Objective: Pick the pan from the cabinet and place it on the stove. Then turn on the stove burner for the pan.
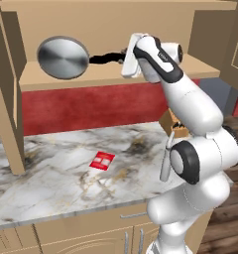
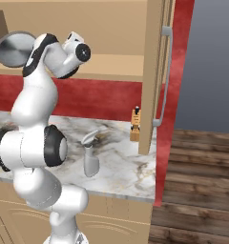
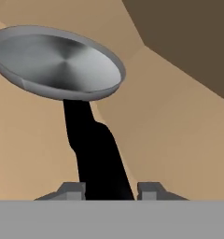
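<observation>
The pan [image 1: 63, 57] was held up off the open cabinet [image 1: 106, 74] shelf, its black handle pointing toward the arm. The end effector [image 3: 109, 190] straddled that handle, fingers [image 3: 71, 189] narrowly parted on either side, gripping it.

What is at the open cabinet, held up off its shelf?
The pan is held up off the shelf of the cabinet, its black handle running between the jaws of the gripper. The robot arm hides the shelf's right part.

Pan [image 1: 63, 57] held up off cabinet [image 1: 111, 74] shelf, handle toward tool [image 3: 109, 190], apparently between fingers; counter [image 1: 61, 173] below
</observation>
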Controlling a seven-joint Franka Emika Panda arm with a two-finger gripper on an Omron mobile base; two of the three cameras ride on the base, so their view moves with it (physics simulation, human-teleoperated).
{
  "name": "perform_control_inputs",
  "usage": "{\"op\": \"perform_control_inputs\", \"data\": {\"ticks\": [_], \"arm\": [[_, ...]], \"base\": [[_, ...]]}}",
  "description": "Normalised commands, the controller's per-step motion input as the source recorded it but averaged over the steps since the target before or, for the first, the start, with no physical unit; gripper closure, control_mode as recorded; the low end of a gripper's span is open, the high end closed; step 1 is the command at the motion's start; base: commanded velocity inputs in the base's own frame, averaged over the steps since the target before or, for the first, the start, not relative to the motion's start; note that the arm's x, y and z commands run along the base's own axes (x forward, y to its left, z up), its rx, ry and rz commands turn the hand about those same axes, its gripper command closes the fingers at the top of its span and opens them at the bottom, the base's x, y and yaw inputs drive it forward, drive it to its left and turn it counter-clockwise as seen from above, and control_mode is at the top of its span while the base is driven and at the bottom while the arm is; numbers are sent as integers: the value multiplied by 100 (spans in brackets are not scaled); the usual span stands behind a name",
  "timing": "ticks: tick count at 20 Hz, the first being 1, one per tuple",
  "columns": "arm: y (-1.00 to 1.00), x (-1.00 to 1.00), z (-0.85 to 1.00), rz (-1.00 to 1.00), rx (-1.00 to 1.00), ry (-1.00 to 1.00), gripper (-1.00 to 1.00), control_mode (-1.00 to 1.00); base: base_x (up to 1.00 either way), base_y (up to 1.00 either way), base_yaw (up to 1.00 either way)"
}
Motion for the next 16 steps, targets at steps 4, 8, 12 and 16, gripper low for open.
{"op": "perform_control_inputs", "data": {"ticks": [4, 8, 12, 16], "arm": [[-38, -29, 0, 9, 1, -2, 100, -100], [-20, -20, 0, 0, 0, -7, 100, -100], [-17, -22, 0, -1, 0, -4, 100, -100], [-7, -18, 0, -1, 0, -4, 100, -100]], "base": [[0, 0, 0], [0, 0, 0], [0, 0, 0], [0, 0, 0]]}}
